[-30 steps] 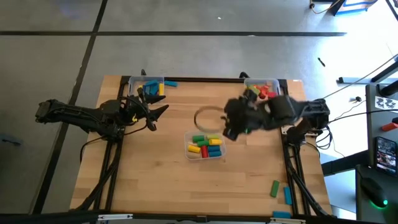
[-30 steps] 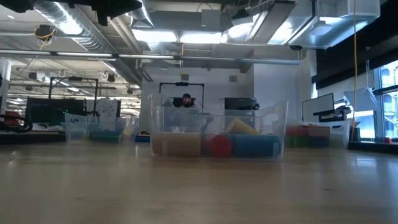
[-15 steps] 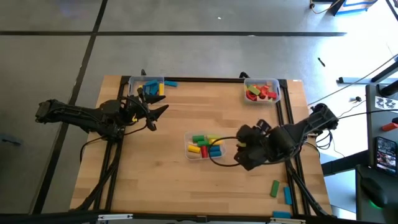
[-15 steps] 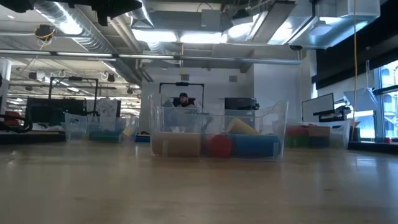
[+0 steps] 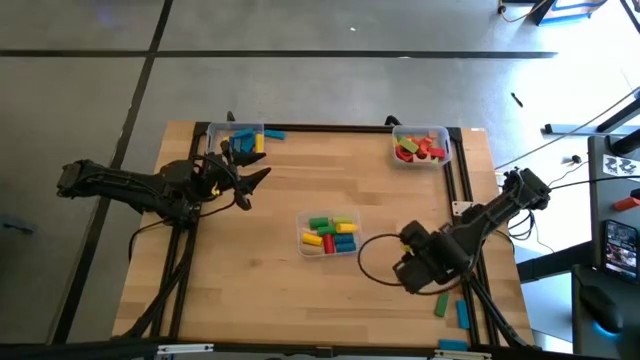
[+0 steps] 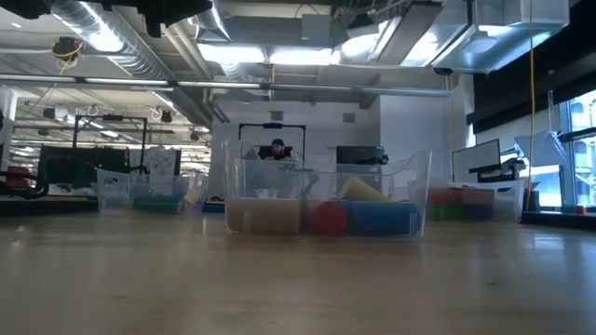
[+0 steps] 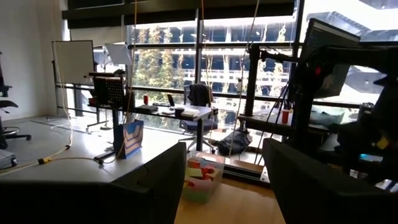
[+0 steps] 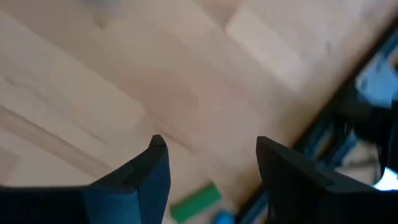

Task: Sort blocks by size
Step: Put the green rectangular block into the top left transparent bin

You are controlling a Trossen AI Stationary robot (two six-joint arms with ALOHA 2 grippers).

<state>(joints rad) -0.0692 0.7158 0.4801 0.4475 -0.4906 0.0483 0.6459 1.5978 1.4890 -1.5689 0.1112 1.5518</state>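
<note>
Nearest the front edge of the counter (image 5: pixel 250 300), a loose green block (image 5: pixel 441 302) lies beside a blue block (image 5: pixel 462 313) at the right corner, and the right gripper (image 5: pixel 412 273) hangs just beside them with its fingers spread and nothing between them; its wrist view shows the green block lying on the wood just ahead of the open fingers. The step in hand looks like a reach for one of these strays. The next move calls for lowering the gripper over the green block, lining the fingers across its narrow sides and closing on it, then judging which bin suits its size. Farther in, at mid-counter, the centre bin (image 5: pixel 330 235) holds a mix of green, yellow, red and blue pieces. The left gripper (image 5: pixel 252 178) waits near the left edge, fingers apart and empty. At the far edge, the far-left bin (image 5: pixel 238 135) holds blue and yellow pieces, with one blue piece lying just outside it, and the far-right bin (image 5: pixel 421 146) holds mostly red ones.
</note>
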